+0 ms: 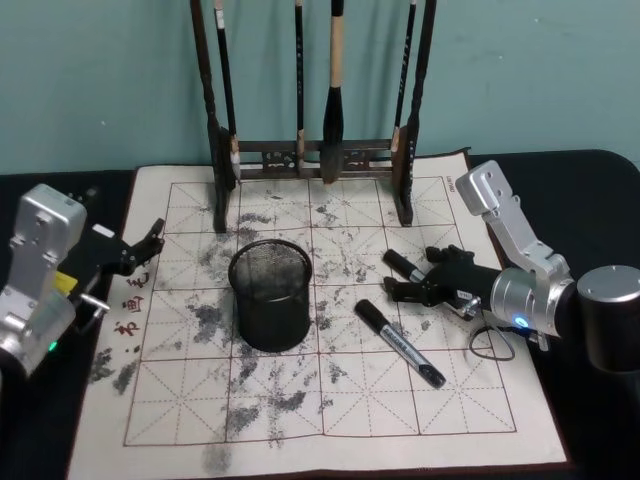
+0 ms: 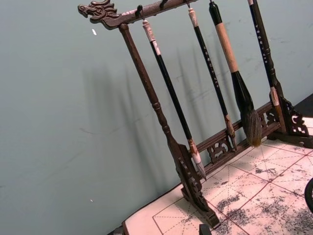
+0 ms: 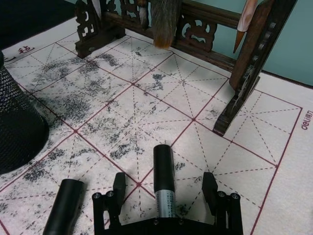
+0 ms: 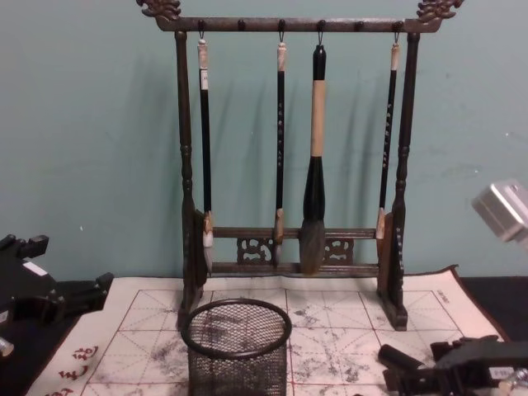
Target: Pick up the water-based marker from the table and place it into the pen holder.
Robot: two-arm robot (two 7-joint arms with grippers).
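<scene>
The ink-blotted paper mat [image 1: 330, 400] spreads under my right claw and well out ahead of it. The wooden brush rack [image 1: 300, 158] stands at the mat's far edge, beyond my fingertips. The black mesh cup [image 1: 270, 295] stands upright and open-topped off to my claw's left, near but apart from it. My left claw [image 1: 140, 252] is parked farther off on that side, past the cup, at the mat's edge.

My right claw [image 3: 164, 185] sits low over the mat with its fingers spread, gripping nothing. One finger stands on each side of the marker [image 3: 164, 161], with a gap showing between each finger and the barrel.

The marker lies flat on the mat, and its long axis runs straight out from my palm toward the rack. Its dark cap end sticks out past my fingertips. My fingers would therefore close across the barrel, not along it, which I judge to be the right line-up for a grip.

A second marker [image 1: 400, 343] lies flat just outside my left finger, on the cup's side, angled away and not touching anything. I judge it near enough to get bumped on the way to the cup.

My right claw is plainly the nearer one, so I take the lift to be its job.
</scene>
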